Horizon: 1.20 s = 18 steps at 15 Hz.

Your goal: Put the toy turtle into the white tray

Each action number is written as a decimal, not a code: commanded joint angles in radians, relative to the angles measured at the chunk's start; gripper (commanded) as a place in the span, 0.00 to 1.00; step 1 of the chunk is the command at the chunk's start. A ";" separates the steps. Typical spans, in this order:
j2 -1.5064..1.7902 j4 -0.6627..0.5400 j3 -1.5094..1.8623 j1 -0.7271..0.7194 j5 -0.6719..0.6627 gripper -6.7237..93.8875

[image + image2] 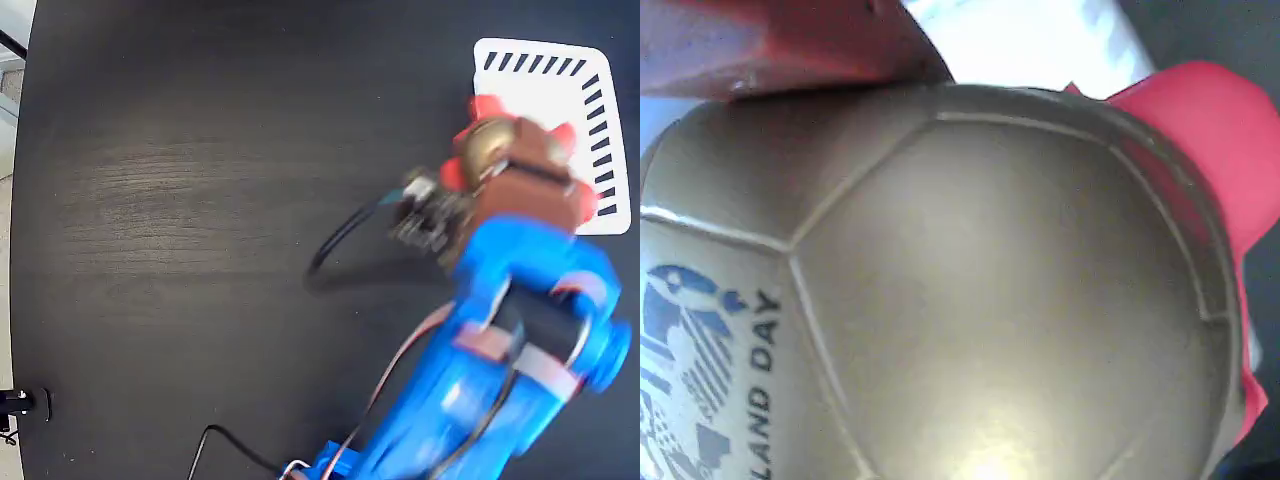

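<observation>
Between my pincer's (500, 160) fingers the toy turtle (487, 140) sits pinched, shell filling the wrist view. Just beyond it, touching or overlapping in the fixed view, lies the white tray (590, 80), its near corner beneath the turtle.

The fixed view looks straight down on the black desk (180, 200) from high overhead, the jaws at right of centre. The wrist view sits just behind the jaws, so close that the toy turtle (970, 300) fills it. Both views share the turtle (490, 145) and the white tray (560, 95).
</observation>
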 commanded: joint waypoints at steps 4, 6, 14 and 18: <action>-0.295 -0.077 -0.310 0.089 0.006 0.07; -0.431 -0.094 -0.400 0.106 0.009 0.07; -0.643 -0.135 -0.540 0.130 -0.028 0.19; -0.647 -0.130 -0.506 0.144 -0.046 0.57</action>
